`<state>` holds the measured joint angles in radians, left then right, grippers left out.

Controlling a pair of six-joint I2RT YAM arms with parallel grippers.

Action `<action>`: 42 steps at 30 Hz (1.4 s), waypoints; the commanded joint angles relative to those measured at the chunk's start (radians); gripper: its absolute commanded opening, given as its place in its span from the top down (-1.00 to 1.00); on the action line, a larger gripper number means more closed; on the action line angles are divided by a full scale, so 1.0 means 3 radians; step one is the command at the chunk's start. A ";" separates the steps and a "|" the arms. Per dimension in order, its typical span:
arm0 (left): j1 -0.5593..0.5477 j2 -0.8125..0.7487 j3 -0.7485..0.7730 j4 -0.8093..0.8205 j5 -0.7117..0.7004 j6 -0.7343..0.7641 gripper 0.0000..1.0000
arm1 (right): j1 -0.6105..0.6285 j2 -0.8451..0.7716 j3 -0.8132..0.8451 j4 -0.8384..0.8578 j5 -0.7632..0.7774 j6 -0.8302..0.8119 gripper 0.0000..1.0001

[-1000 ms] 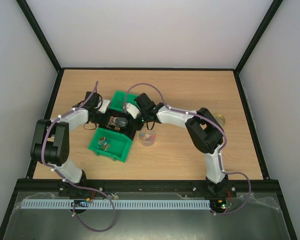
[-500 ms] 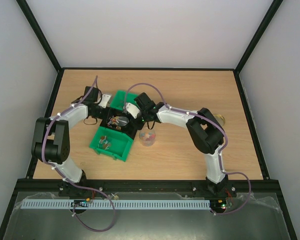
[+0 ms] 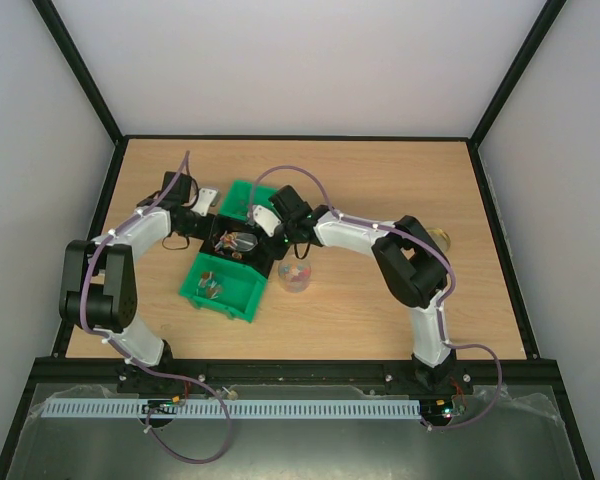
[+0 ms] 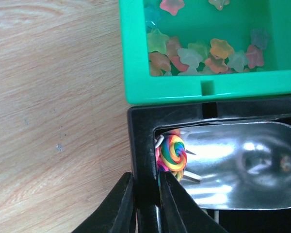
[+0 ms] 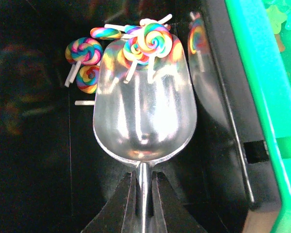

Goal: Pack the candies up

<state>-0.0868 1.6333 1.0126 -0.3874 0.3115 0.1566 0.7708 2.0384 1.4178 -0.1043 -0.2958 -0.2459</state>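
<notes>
Inside the black plastic bin [image 5: 34, 145], my right fingers [image 5: 121, 201] are clamped on the handle of the silver metal scoop [image 5: 145, 111], whose lip sits under a few rainbow swirl lollipop candies [image 5: 153, 41]. My left fingers [image 4: 121, 206] pinch the bin's wall, nearly closed, beside the green plastic bin [image 4: 133, 58] of star-shaped sweets [image 4: 220, 48]. On the counter [image 3: 380, 180], the small clear round jar [image 3: 293, 277] holds only a few pieces. I judge most of the scooping is left to do.

Inside the black bin [image 5: 34, 145] the scoop [image 5: 144, 121] takes most of the room; a strip lies free on its left. A green bin [image 4: 136, 58] abuts one wall, and the left gripper [image 4: 146, 183] straddles another. The counter [image 3: 390, 170] beyond is open.
</notes>
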 commanded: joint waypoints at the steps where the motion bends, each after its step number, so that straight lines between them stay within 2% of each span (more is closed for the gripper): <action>1: 0.0011 0.0038 -0.0002 -0.0113 0.0006 0.0033 0.75 | -0.0039 0.0034 -0.0122 0.0165 -0.0123 0.0149 0.97; 9: -0.0028 0.0073 0.0000 -0.0069 0.0009 0.0036 0.95 | -0.0038 0.0066 -0.0190 0.0813 -0.0348 0.0490 0.97; 13: -0.0028 0.0073 -0.0010 -0.0061 -0.0068 0.0025 0.95 | -0.0044 -0.0076 -0.0372 0.0916 -0.0269 0.0365 0.97; 24: -0.0023 0.0079 0.0051 -0.0063 -0.0132 0.0028 0.95 | -0.0061 -0.0277 -0.0401 0.0196 0.0116 0.0121 0.97; 29: -0.0025 0.0102 0.0047 -0.0055 -0.0124 0.0030 0.95 | -0.0030 -0.0227 -0.0444 0.0527 0.0013 0.0296 0.97; 33: -0.0028 0.0117 0.0057 -0.0057 -0.0123 0.0028 0.95 | 0.0077 0.0202 0.0195 0.0104 0.0151 0.0349 0.97; 36: -0.0028 0.0109 0.0039 -0.0046 -0.0120 0.0028 0.95 | 0.0089 0.0307 0.0349 -0.0100 0.0266 0.0288 0.97; 39: -0.0033 0.0096 0.0016 -0.0027 -0.0086 0.0025 0.95 | 0.0082 0.0178 0.0094 0.0137 0.0041 0.0230 0.97; 42: -0.0033 0.0084 -0.0004 -0.0013 -0.0051 0.0022 0.95 | 0.0080 -0.0041 -0.0375 0.0754 -0.0222 0.0258 0.97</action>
<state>-0.0818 1.6436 1.0218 -0.3649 0.2626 0.1520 0.7944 2.0876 1.4403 -0.0124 -0.2890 -0.1684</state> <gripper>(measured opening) 0.096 0.057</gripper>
